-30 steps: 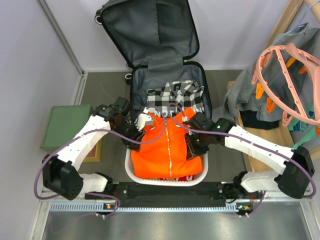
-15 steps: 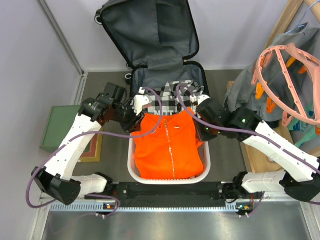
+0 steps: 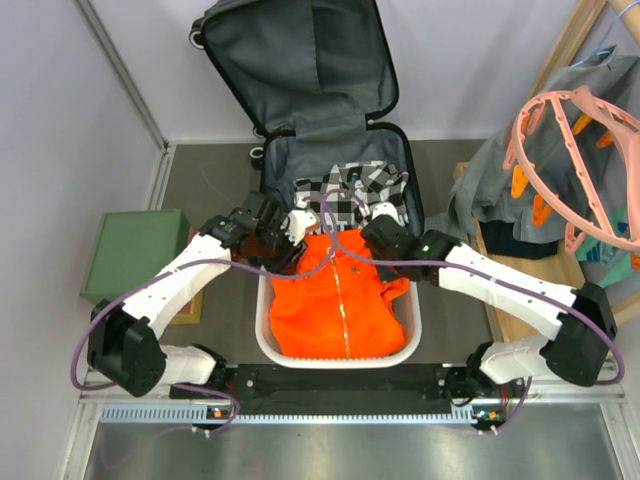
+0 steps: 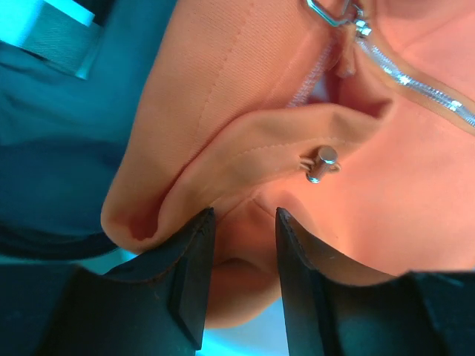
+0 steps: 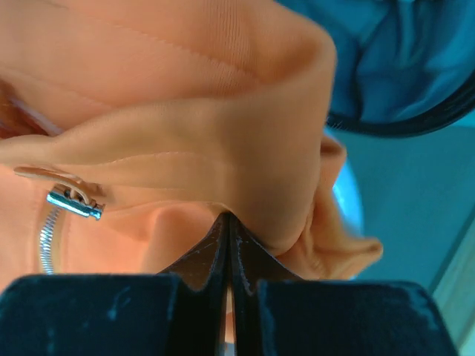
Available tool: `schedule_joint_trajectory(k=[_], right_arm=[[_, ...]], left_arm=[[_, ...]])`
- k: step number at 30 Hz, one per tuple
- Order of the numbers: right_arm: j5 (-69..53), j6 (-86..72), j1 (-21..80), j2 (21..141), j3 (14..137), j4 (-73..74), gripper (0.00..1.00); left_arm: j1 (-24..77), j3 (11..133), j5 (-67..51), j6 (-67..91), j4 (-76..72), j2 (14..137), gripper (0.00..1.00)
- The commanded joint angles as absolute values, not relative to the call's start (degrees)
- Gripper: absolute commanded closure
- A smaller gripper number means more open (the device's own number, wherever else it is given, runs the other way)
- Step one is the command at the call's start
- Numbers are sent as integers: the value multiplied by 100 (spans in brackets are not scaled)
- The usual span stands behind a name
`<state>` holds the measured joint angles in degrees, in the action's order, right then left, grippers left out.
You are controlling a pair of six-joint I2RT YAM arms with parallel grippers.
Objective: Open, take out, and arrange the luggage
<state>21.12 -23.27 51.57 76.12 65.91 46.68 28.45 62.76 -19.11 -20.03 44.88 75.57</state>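
Dark grey counter (image 3: pixel 200 180) is seen below pale walls. Beyond the white basket (image 3: pixel 262 345), the luggage (image 3: pixel 300 80) is laid open with its lid leaned back against the wall, and a checked garment (image 3: pixel 345 190) is held in the half nearest the basket. An orange jacket (image 3: pixel 340 300) is spread inside the basket. At the basket's far left corner the left end effector (image 4: pixel 241 222) is held spread, with orange cloth seen in the gap. At the basket's far right corner the right end effector (image 5: pixel 226 219) is pressed together at a fold of the jacket; whether cloth is pinched cannot be told.
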Motion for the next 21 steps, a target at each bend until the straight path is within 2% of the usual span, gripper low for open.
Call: schedule_joint_trajectory(k=[1, 6, 15, 17, 21], right_arm=[[2161, -2759, 5115, 7647, 5723, 4114, 100], [1943, -3173, 5124, 7829, 4967, 3797, 100], [2162, -3138, 5124, 8367, 5185, 3778, 100], [2320, -3068, 5124, 8183, 5264, 3945, 100], [2251, -2585, 5150, 7612, 5816, 4297, 100]], left_arm=[[2891, 5679, -1363, -2065, 3938, 7567, 56], [2944, 5362, -1161, -2276, 3753, 7681, 55], [2936, 5247, -54, -2584, 3594, 8235, 56], [2935, 5378, -70, -2567, 3805, 8130, 56], [2927, 6324, -1190, -2383, 4516, 7788, 52]])
